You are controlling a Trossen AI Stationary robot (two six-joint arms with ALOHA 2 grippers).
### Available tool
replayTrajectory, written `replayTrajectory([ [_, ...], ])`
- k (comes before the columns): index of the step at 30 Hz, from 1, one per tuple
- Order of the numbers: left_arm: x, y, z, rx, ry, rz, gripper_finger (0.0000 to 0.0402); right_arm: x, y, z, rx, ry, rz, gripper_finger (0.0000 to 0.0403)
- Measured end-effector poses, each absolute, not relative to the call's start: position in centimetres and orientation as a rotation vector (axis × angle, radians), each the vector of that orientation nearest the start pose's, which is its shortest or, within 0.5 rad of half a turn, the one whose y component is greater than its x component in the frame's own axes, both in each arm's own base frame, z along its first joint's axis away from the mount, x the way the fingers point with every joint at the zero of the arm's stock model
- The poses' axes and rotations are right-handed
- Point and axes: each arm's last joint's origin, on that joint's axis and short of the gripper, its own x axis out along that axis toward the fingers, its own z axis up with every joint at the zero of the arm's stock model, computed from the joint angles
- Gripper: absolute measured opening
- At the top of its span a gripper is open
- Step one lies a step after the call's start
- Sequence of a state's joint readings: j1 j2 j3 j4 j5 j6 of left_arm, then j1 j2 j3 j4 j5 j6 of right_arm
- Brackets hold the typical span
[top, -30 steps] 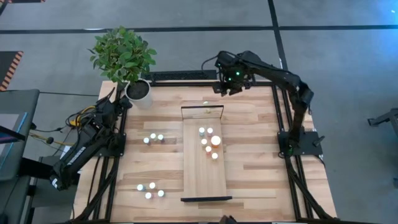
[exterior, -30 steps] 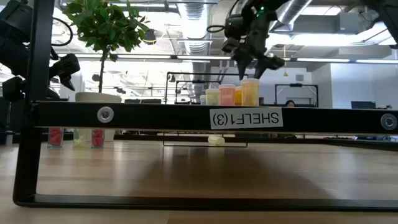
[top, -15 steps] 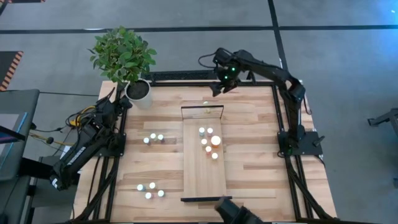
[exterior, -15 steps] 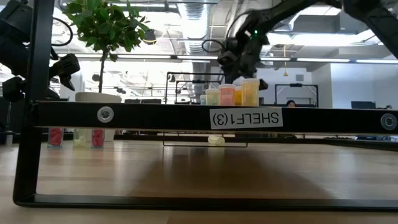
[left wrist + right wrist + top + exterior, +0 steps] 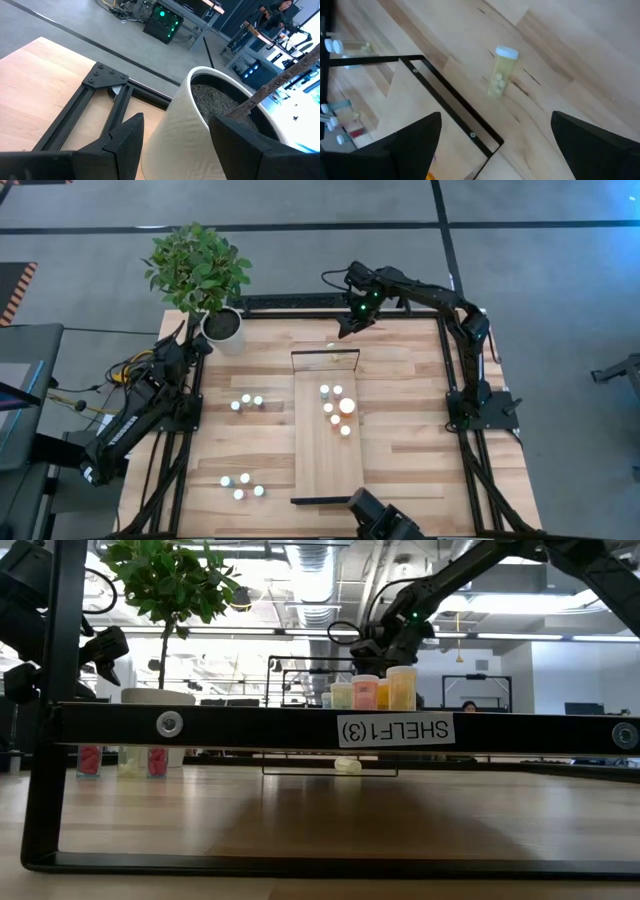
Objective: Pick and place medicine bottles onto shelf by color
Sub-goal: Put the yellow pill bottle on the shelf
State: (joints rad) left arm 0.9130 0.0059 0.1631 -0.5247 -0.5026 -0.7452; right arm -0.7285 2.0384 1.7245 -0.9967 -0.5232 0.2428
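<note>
Light wood everywhere here, the counter [image 5: 410, 430] and the long narrow shelf [image 5: 325, 465] laid down its middle with thin black frames at both ends. The right arm reaches from its base on the right edge all the way over to the far side of the counter, elbow up, wrist bent down, with the right end effector [image 5: 347, 326] hanging just past the shelf's far frame. From its wrist camera the two dark fingers [image 5: 400, 147] stand wide apart with nothing between them. Straight ahead of them, down on the bare counter, a small yellowish bottle [image 5: 500, 71] with a white cap lies just beyond the shelf's black end frame, apart from the fingers and not touching the frame as far as I can see.

On the shelf itself there's a little cluster of bottles [image 5: 335, 408] toward the far half, white caps up, one bigger orange one [image 5: 347, 406] among them. In the low view they line up on top of the frame as green, pink and yellow-orange bodies. Two more groups still sit on the counter left of the shelf, a row of three [image 5: 247, 401] about level with the cluster and a bunch of four [image 5: 243, 484] nearer the front.

The left arm is folded back along the left edge, its left end effector [image 5: 172, 145] parked right up against the white plant pot [image 5: 210, 125] in the far left corner, fingers partly spread either side of the pot's wall, not clearly gripping it
</note>
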Motion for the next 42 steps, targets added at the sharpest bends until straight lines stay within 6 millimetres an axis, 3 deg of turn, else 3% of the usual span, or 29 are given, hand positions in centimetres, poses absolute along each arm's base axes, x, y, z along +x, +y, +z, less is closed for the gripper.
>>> replayTrajectory([
  [9, 3.5, 6.8, 16.9, -0.687, -0.148, 1.481, 0.021, 33.0, -25.7, 23.2, 0.957, 1.038, -0.301, 0.0397],
  [17, 3.5, 6.8, 16.9, -0.687, -0.148, 1.482, 0.021, 34.0, -25.4, 22.1, 0.988, 1.047, -0.326, 0.0397],
  [37, 3.5, 6.8, 16.9, -0.687, -0.148, 1.482, 0.021, 36.3, -25.2, 21.0, 0.955, 0.968, -0.504, 0.0395],
  [42, 3.5, 6.8, 16.9, -0.687, -0.147, 1.482, 0.021, 36.7, -24.9, 19.8, 0.958, 1.007, -0.534, 0.0392],
])
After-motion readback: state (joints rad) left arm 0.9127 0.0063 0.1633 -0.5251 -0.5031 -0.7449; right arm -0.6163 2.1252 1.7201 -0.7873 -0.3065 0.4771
